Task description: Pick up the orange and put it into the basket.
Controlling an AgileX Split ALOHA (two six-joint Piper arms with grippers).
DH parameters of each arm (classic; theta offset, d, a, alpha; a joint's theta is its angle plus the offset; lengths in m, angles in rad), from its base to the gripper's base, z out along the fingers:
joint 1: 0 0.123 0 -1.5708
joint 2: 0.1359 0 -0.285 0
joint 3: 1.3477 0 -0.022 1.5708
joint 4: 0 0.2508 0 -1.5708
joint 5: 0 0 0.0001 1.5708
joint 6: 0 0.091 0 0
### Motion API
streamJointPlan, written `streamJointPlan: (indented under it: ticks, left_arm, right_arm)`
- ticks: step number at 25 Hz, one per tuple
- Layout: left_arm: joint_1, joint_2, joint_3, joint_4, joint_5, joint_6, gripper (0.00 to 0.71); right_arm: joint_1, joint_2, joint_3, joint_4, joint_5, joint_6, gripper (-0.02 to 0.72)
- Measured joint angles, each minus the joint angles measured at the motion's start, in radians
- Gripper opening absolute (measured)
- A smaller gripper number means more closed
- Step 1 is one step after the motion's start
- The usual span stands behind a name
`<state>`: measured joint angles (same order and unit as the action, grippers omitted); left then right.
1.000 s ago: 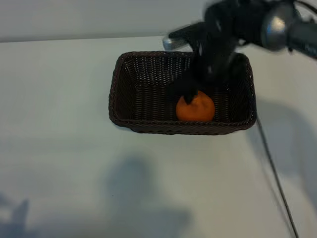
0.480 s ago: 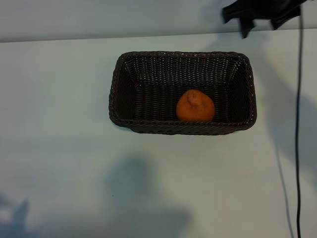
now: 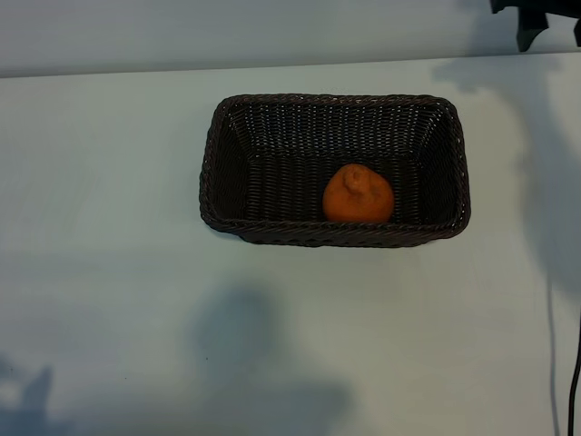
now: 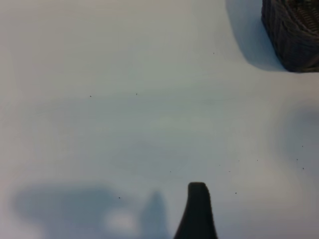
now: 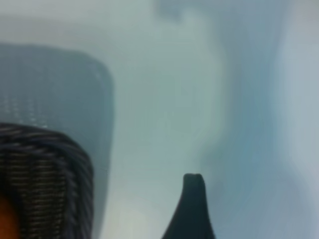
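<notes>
The orange [image 3: 358,194] lies on the floor of the dark brown wicker basket [image 3: 216,154], right of its middle and close to the near wall, knob upward. Nothing touches it. My right gripper [image 3: 550,34] hangs beyond the basket's far right corner, at the exterior view's top right edge, open and empty. In the right wrist view one dark fingertip [image 5: 193,199] shows over bare table, with the basket's braided rim [image 5: 55,164] and a sliver of the orange [image 5: 5,219] to one side. The left arm is outside the exterior view; its wrist view shows one fingertip [image 4: 198,209] over the table with nothing against it.
The white table [image 3: 109,300] spreads on every side of the basket. A thin black cable [image 3: 576,381] hangs at the right edge. A corner of the basket [image 4: 294,35] appears in the left wrist view.
My right gripper has lifted out of the basket and drawn away to the far right, leaving the orange behind. The orange and the basket have stayed put.
</notes>
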<state>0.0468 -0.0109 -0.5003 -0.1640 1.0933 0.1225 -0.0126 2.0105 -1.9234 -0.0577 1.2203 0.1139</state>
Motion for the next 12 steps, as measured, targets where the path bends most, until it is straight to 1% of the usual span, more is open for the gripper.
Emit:
streamJointPlan:
  ticks: [10,12]
  left_arm:
    - [0.000,0.000,0.000,0.000,0.000,0.000,0.592]
    - [0.000,0.000,0.000,0.000,0.000,0.000,0.592]
  right_arm:
    - [-0.048,0.000,0.000,0.018,0.001,-0.019,0.584]
    - [-0.058,-0.001,0.000,0.029,0.001,-0.022,0.582]
